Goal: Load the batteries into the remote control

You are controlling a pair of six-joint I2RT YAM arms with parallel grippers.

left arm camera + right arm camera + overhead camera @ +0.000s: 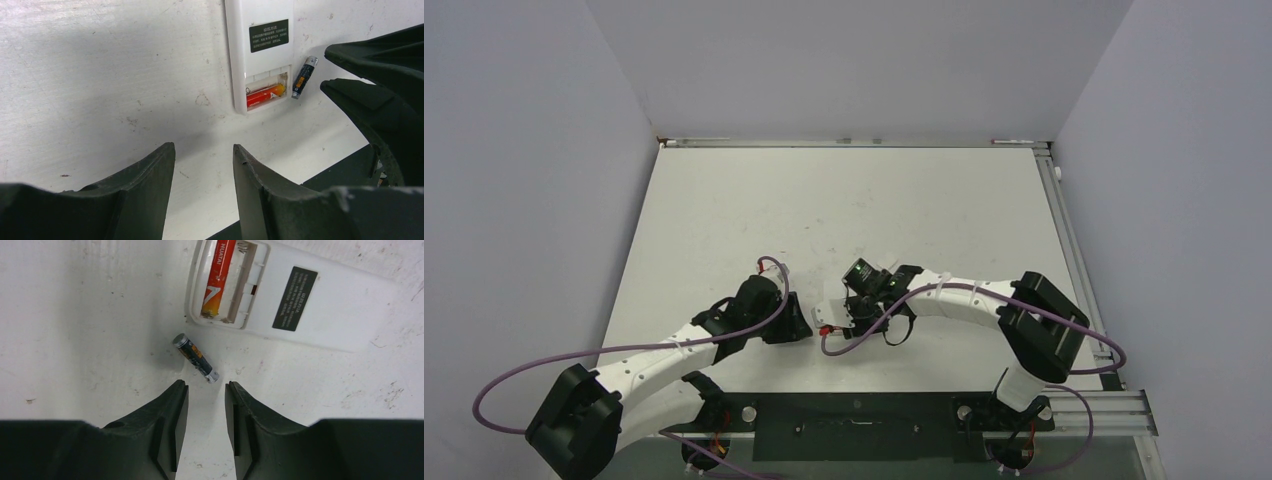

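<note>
The remote control (260, 50) lies back up on the table, its battery recess open. It also shows in the right wrist view (310, 300) and in the top view (832, 316). The reddish battery (265, 94) lies inside the recess, as the right wrist view (217, 277) also shows. The dark battery with a pale end (196, 358) lies loose on the table beside the recess end of the remote, and shows in the left wrist view (304, 77) too. My right gripper (206, 385) is open and empty, its tips just short of the dark battery. My left gripper (204, 150) is open and empty, a short way from the remote.
The white table (844, 210) is walled at the back and sides. A dark base plate (854, 415) runs along the near edge between the arm bases. Purple cables (544, 365) loop beside both arms. The right fingers (370, 100) stand close to the remote in the left wrist view.
</note>
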